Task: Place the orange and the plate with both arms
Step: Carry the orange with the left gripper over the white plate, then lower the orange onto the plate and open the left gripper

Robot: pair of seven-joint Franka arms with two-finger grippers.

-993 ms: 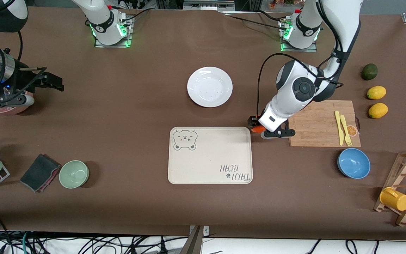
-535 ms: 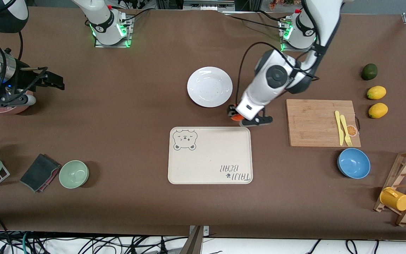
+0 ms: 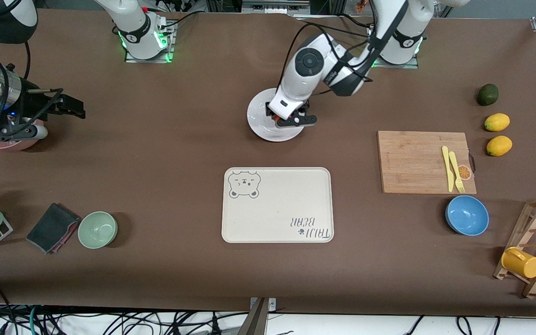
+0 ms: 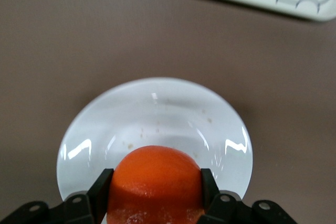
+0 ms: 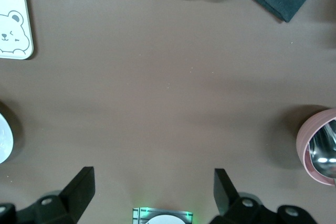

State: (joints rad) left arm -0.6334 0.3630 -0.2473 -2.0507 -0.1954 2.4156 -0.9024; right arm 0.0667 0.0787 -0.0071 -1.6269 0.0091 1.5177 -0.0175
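Observation:
The white plate [image 3: 258, 116] lies mid-table, farther from the front camera than the cream tray. My left gripper [image 3: 287, 120] is over the plate, shut on the orange [image 3: 278, 123]. In the left wrist view the orange [image 4: 155, 179] sits between the two black fingers [image 4: 100, 190] of the left gripper [image 4: 155, 190], just above the plate's well [image 4: 157, 108]. My right gripper [image 3: 65, 108] waits open and empty over bare table at the right arm's end. In the right wrist view the right gripper [image 5: 153, 184] has its jaws wide apart, and the plate's edge [image 5: 4, 137] just shows.
The cream bear tray [image 3: 277, 204] lies nearer the front camera than the plate. A cutting board [image 3: 417, 163] with yellow cutlery, a blue bowl [image 3: 467, 215], two lemons [image 3: 497, 122] and a mug rack [image 3: 533, 251] are toward the left arm's end. A pink bowl [image 3: 10, 142], green bowl [image 3: 97, 229] and dark cloth [image 3: 53, 227] are toward the right arm's end.
My left gripper has carried the orange from beside the cutting board, past the tray's corner, to over the plate. The right arm has not moved.

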